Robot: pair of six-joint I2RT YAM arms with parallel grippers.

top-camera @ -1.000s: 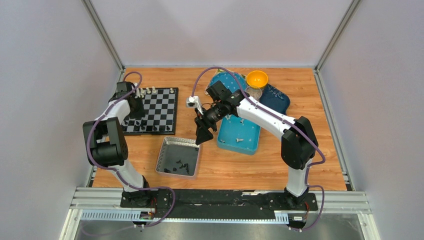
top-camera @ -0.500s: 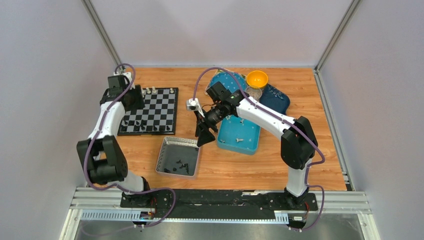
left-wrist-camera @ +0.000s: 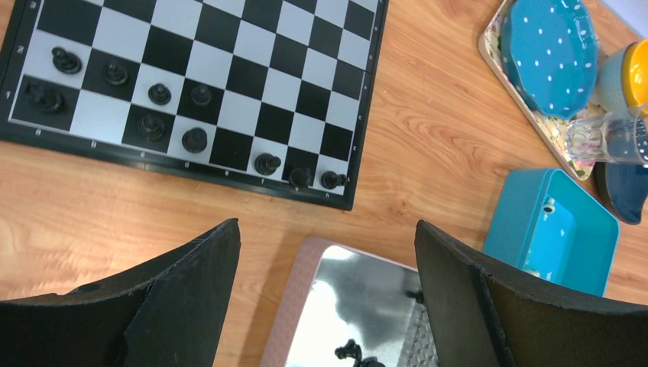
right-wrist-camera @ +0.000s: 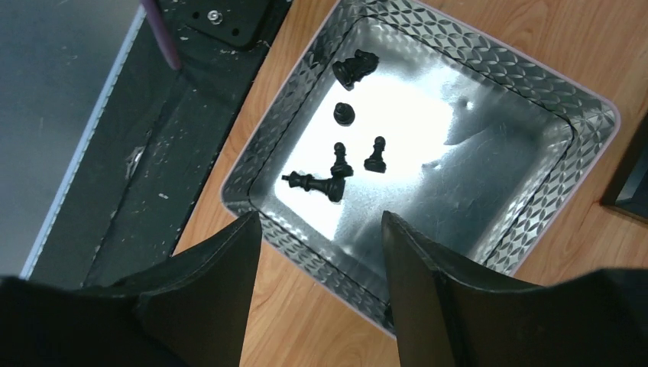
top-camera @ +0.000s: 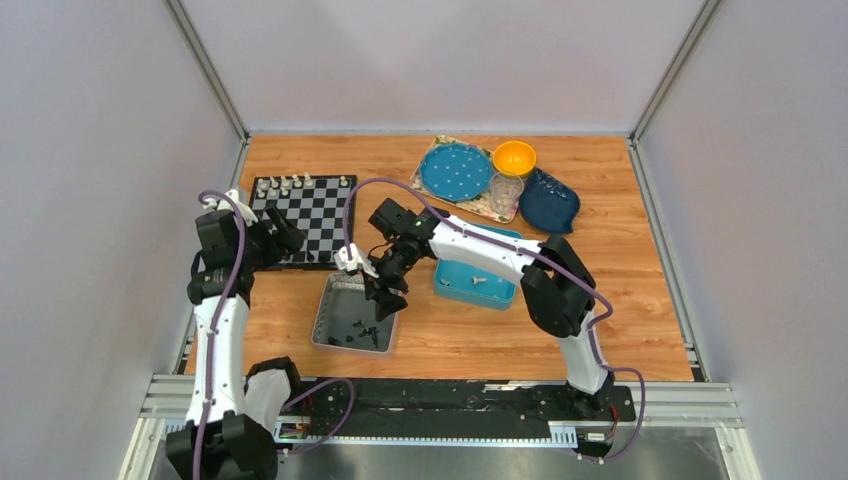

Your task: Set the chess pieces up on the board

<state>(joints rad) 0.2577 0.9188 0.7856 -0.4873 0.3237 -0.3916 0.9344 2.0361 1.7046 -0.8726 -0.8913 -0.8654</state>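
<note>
The board lies at the back left, with cream chess pieces along its far edge and several black ones in its near rows. My left gripper hovers over the board's near left corner. In the left wrist view it is open wide and holds nothing. More black pieces lie loose in the silver tray. My right gripper is open and empty above that tray's right rim. Small cream pieces lie in the blue tray.
At the back right a blue dotted plate, an orange bowl, a glass and a dark blue bowl stand together. The blue tray sits just right of the silver one.
My left arm has drawn back from the board's far left toward its near edge, with its jaws opening wide. My right gripper has moved a little left and down from by the silver tray's back right corner to above its right side.
</note>
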